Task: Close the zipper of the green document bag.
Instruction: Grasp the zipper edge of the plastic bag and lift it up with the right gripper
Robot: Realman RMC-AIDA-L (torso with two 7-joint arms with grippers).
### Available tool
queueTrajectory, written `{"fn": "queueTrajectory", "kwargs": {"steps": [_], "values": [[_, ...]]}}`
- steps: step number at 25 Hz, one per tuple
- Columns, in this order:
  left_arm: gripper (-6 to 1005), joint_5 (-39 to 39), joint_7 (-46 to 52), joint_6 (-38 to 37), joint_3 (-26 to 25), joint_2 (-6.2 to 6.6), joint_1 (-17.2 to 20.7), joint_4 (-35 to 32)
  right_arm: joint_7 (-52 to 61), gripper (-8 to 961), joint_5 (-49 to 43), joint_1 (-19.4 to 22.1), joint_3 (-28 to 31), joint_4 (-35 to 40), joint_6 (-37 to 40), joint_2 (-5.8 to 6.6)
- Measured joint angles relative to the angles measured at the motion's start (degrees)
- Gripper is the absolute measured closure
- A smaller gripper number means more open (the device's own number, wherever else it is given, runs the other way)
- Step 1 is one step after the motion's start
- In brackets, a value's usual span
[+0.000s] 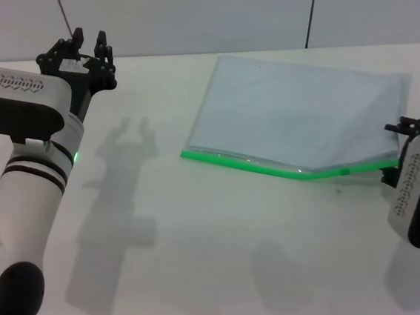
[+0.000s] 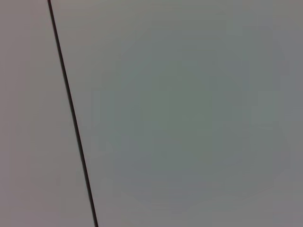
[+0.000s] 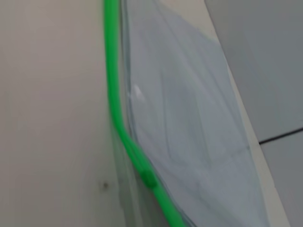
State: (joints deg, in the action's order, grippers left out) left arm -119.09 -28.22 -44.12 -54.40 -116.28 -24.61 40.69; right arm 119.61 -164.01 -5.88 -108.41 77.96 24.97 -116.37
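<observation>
Nearest you on the white table [image 1: 207, 277], the right gripper [image 1: 406, 127] sits at the bag's right end, just beside the corner where the green edge stops; you cannot tell from any view whether it is pinching that corner.

The green document bag [image 1: 295, 112] lies flat on the right half of the table, a translucent pale blue-grey pouch turned at an angle. Nothing can be made out inside it through the plastic.

Its zipper [image 1: 270, 168] runs along the near long edge as a bright green strip, bending slightly about two thirds of the way along. In the right wrist view the strip [image 3: 113, 94] shows that same bend, with a small green slider [image 3: 149, 178] sitting just past it and the plastic rucked up there.

Farther off, at the table's far left, your left gripper [image 1: 84, 50] is raised with its claw mostly shut, well apart from the bag.
</observation>
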Motion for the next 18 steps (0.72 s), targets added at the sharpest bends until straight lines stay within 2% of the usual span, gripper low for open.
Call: {"fn": "queueTrajectory", "kwargs": {"steps": [11,18], "values": [[680,0.0,0.0,0.0,0.0,-0.09,-0.2,0.0,0.1,358,-0.1,-3.5,-0.5,-3.1,-0.1,0.00],[679,0.0,0.0,0.0,0.1,-0.09,-0.2,0.1,0.6,374,-0.1,-4.2,0.6,-4.7,-1.3,0.00]]}}
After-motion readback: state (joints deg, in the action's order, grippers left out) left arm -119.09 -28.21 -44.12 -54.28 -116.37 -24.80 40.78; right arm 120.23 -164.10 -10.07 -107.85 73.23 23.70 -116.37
